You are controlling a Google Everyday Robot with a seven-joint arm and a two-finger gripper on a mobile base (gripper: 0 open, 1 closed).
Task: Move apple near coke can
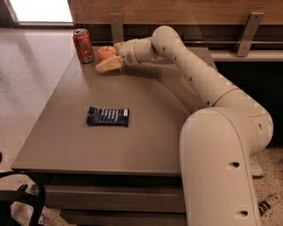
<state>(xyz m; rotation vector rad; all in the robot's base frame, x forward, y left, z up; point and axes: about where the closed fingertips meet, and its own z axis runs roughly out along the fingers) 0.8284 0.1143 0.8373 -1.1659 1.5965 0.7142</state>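
Cream gripper (111,56) is by the round orange-red apple (105,52), three o'clock of the slim red can (83,45); it's open, holding nothing; last step, next back away

Looking like an office or lab common area, not a home. Showing a plain grey table (146,114) with a bare laminate top, standing on a polished speckled floor (31,88) of the kind laid in workplaces. Running along the far side, wood panelling (185,11) with metal brackets (250,33) bolted under it. Glowing at the far left, a bright opening (42,9) at floor level. Poking in at the near left, a black frame (22,198), too cropped to name. Reaching across from the near right, a cream robot arm (212,88), its gripper (109,62) hanging over the table's far left part, close beside the apple (105,51) and just right of the coke can (83,45). Lying mid-table, a dark-blue snack wrapper (108,116).
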